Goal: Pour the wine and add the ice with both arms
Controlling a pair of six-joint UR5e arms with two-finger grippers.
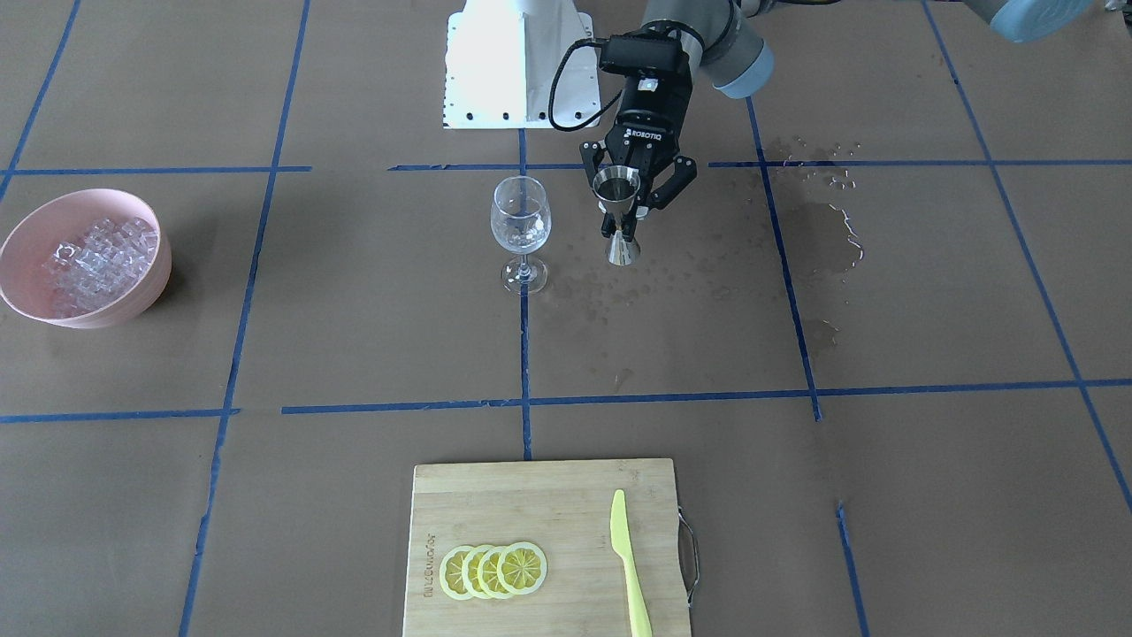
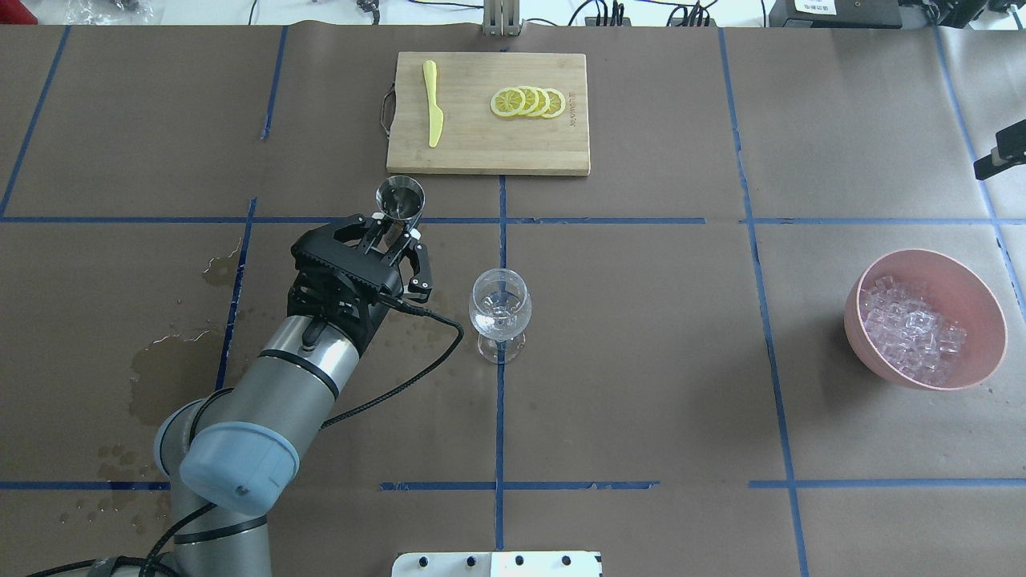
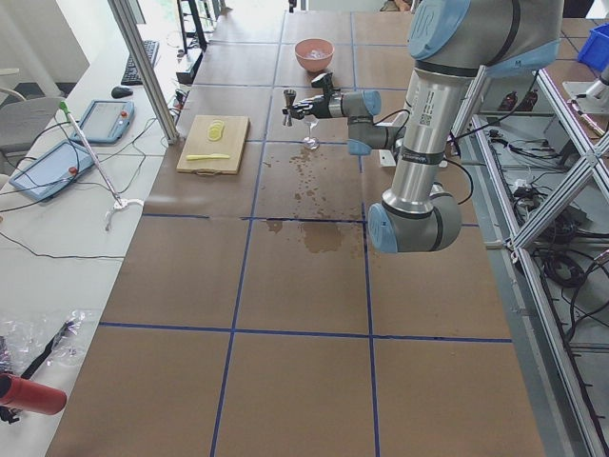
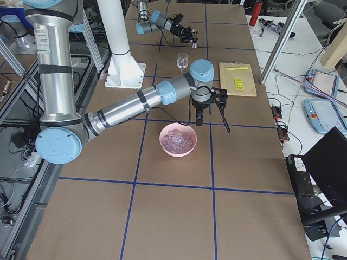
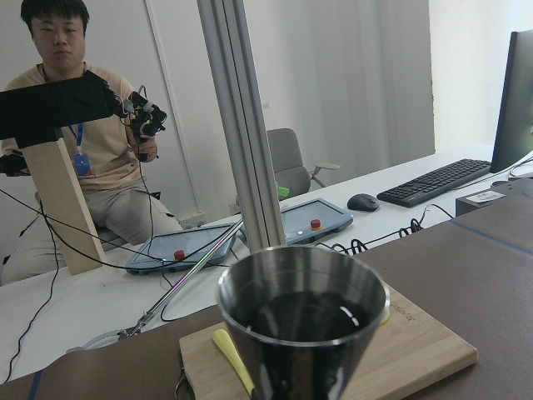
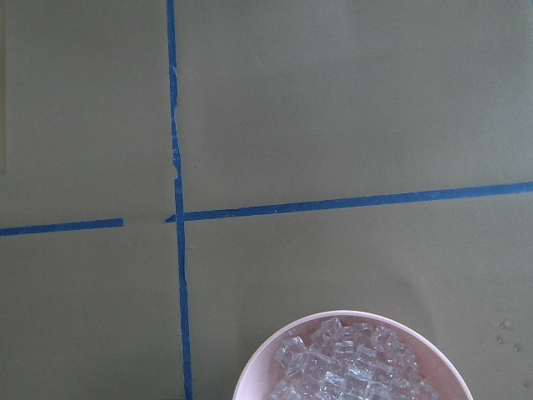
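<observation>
Brown blue-taped table [image 1: 884, 487], pink bowl [image 1: 152, 281], wine glass [image 1: 521, 221], cutting board [image 1: 531, 504], wet patches [image 1: 818, 221]

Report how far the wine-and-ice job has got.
Done: unclear; I cannot tell whether the glass holds wine. In hand: the left hand grips the jigger upright beside the glass. Left: the ice sits heaped in the pink bowl; the right hand hangs near it.

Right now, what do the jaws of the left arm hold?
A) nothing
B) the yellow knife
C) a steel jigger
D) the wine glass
C: the jaws of the left arm are closed on the waist of the steel jigger, which is upright beside the wine glass; nothing grips the glass.
</observation>
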